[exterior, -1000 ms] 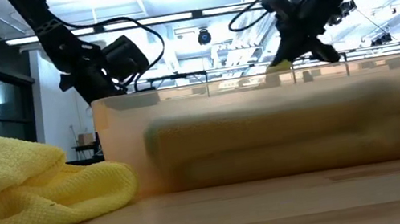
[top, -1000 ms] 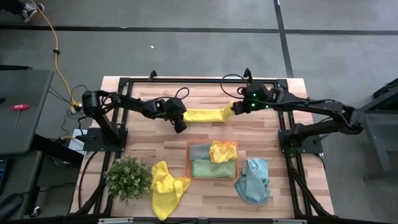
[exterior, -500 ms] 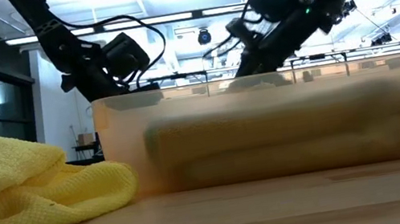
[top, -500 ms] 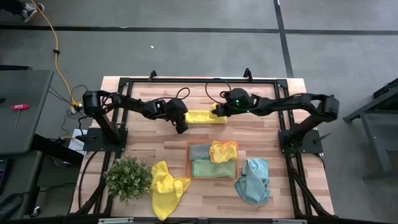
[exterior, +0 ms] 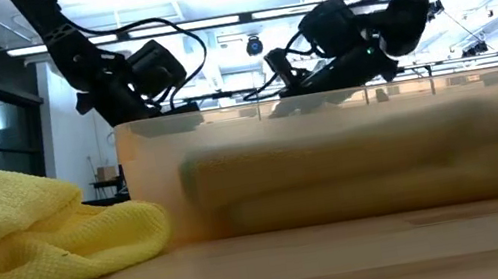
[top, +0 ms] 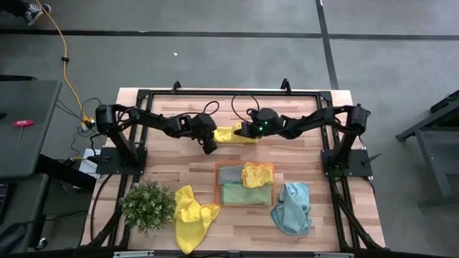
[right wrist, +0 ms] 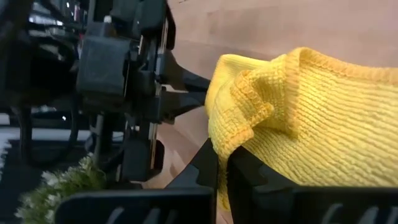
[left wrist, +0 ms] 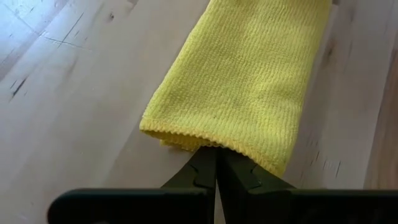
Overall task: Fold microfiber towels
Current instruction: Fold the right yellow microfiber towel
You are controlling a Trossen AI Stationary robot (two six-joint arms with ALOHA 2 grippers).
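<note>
The bright yellow microfiber towel (top: 231, 133) lies folded short on the far middle of the pale wooden desk (top: 165, 168) — pinched at both ends. The left tool (top: 214, 137) grips its left edge, fingers closed; the right tool (top: 244, 131) clamps the other end — doubled over, close to the left one.

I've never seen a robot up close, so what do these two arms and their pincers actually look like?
Both are slim, dark, jointed arms mounted on black frames at the table's sides. Loose black cables loop along them. The right arm's wrist glows with small green lights. The left gripper and right gripper each end in two flat black fingers with notched inner edges.
</note>
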